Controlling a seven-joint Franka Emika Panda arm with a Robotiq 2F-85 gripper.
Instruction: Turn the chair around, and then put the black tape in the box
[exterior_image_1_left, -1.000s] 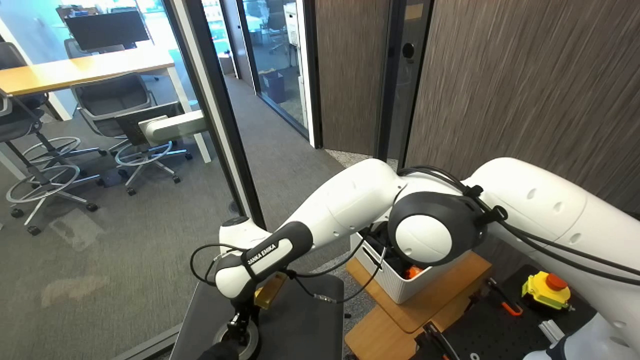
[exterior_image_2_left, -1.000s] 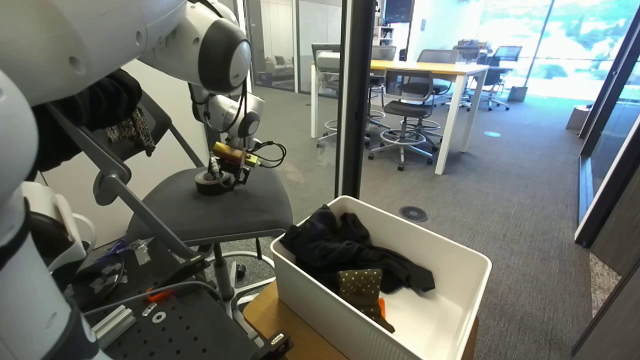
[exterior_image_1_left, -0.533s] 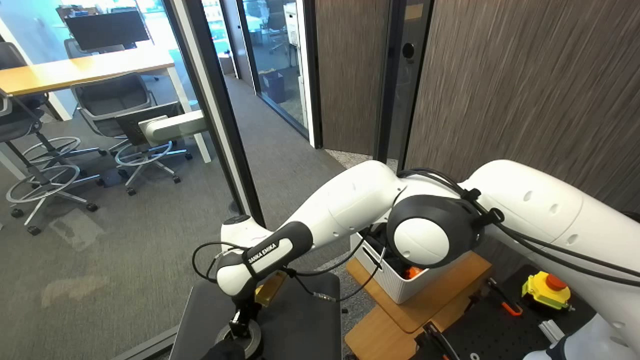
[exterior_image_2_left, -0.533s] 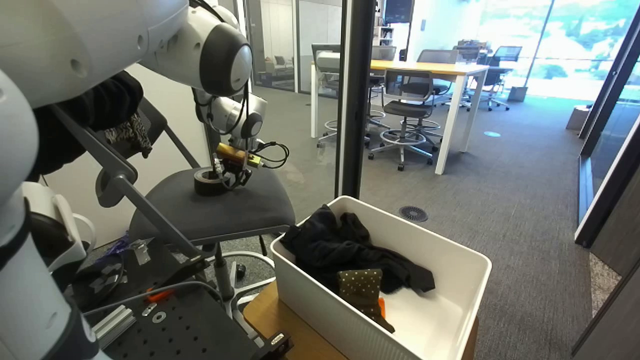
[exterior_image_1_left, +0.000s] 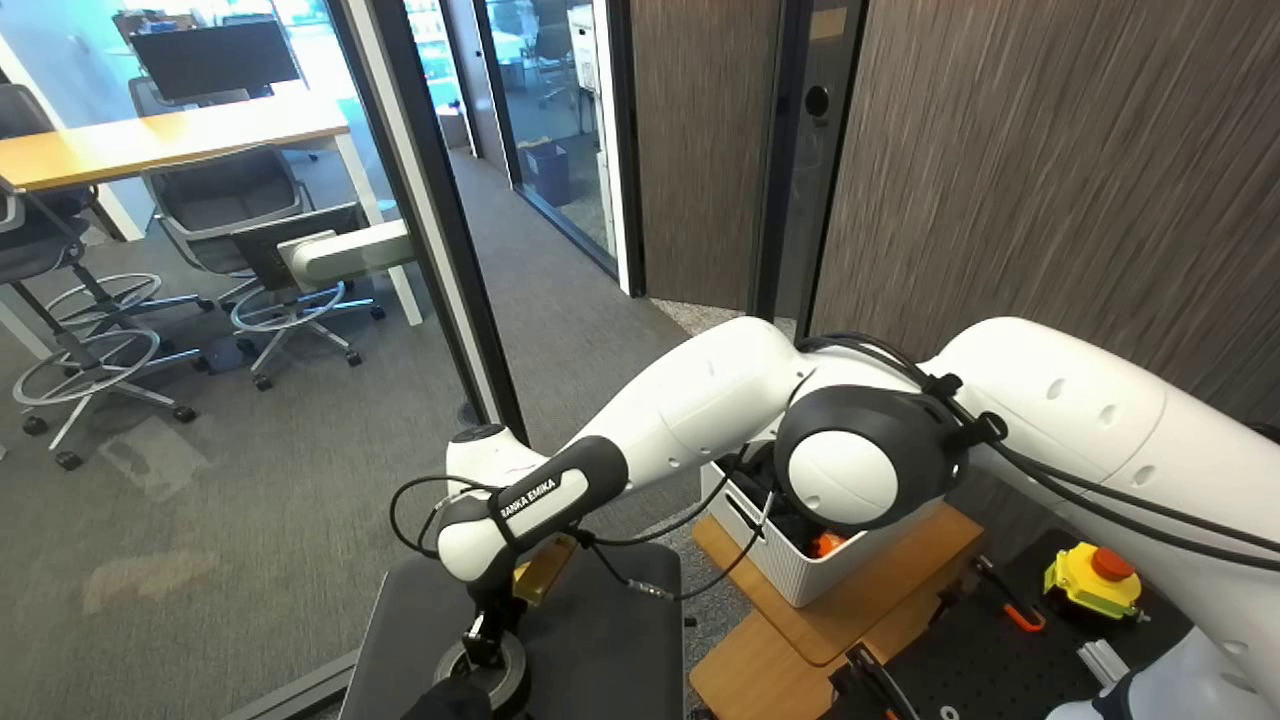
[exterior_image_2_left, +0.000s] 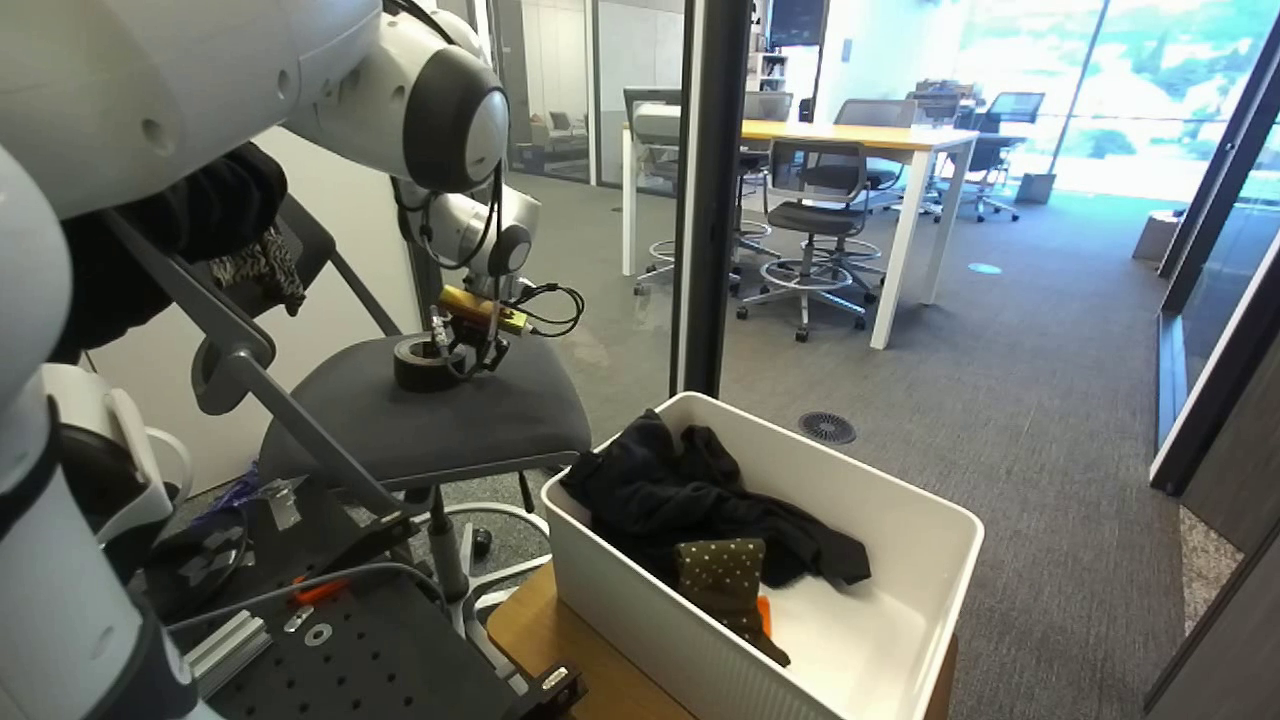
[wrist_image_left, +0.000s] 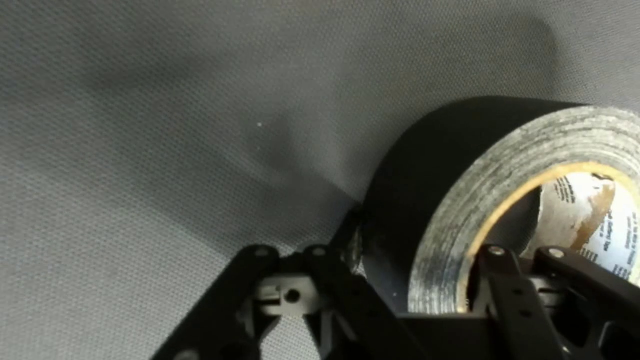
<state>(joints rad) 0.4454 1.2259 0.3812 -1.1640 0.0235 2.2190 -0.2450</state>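
The black tape (wrist_image_left: 470, 192) is being pinched across its wall by the gripper (wrist_image_left: 412, 257) — one finger inside the hollow core, one against the outside, the jaws parted only by the roll's thickness — a hold presumably being preferred because the full ring is broader to span. Its weight is apparently being borne by the seat of the chair (exterior_image_2_left: 430, 430), no lift being clearly shown. The box (exterior_image_2_left: 880, 520) is being carried on a wooden worktop (exterior_image_2_left: 570, 650) just beside, open side up, so a drop from above is probably being planned.
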